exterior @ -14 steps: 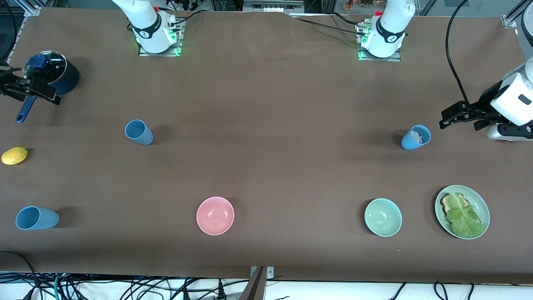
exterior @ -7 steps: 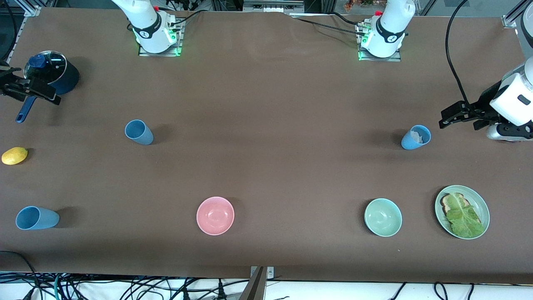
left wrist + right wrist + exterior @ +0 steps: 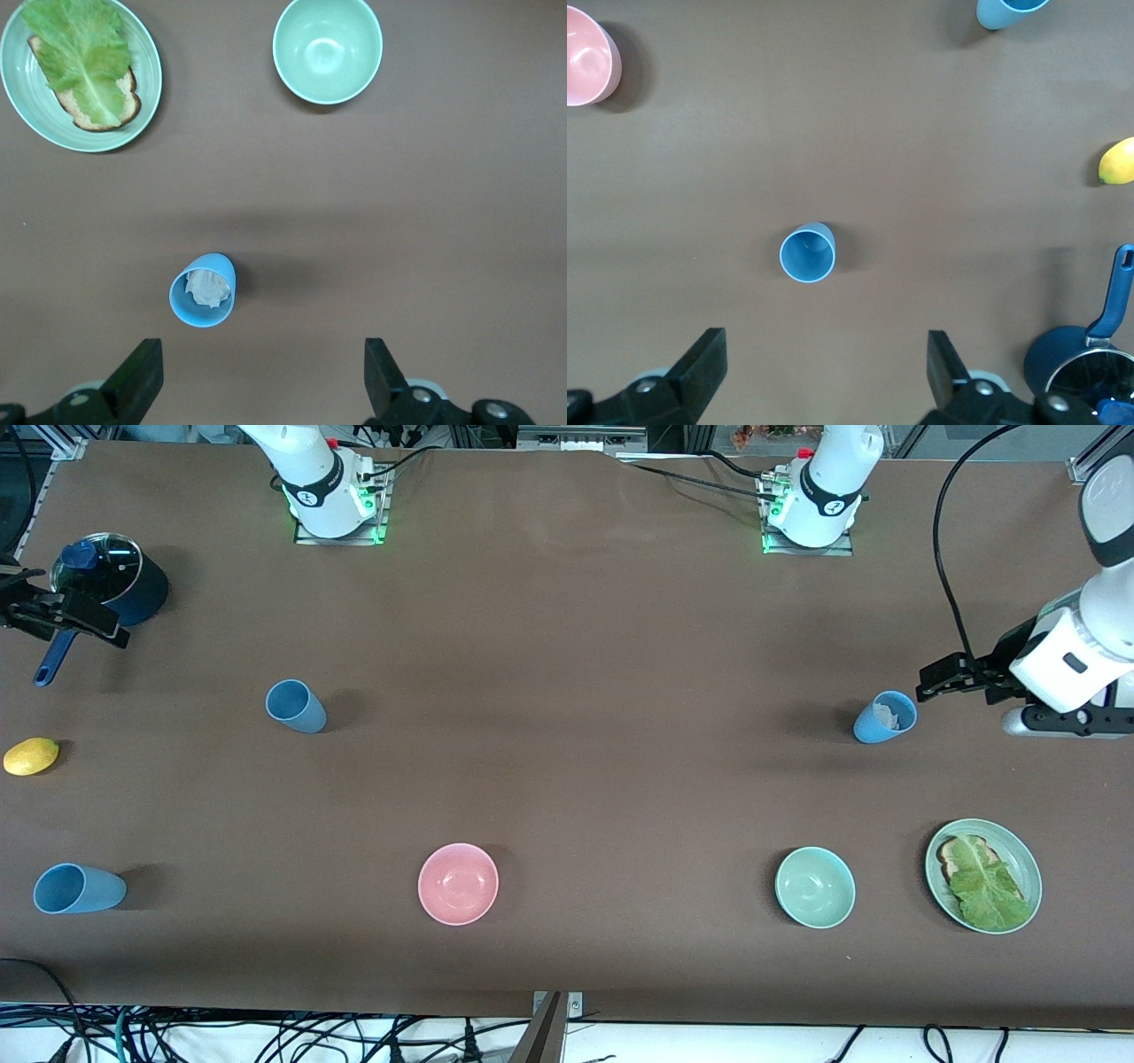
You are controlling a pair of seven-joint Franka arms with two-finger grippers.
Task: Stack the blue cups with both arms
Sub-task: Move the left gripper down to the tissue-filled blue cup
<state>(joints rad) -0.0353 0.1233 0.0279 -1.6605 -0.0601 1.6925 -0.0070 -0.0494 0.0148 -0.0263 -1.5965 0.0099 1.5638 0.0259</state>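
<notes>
Both grippers, left [image 3: 257, 385] & right [image 3: 824, 376], spread over matte tapered cups [image 3: 203, 290].

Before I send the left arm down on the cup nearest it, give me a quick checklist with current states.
1. Left gripper fingers open: ok.
2. Left gripper over the light-blue plastic cup with white stuff inside: not ok, it is beside it.
3. That cup empty for stacking: not ok, crumpled white material inside.
4. Cup upright: ok.
5. Right gripper fingers open: ok; it waits over a light-blue cup.
6. Other two light-blue cups free: ok.
</notes>
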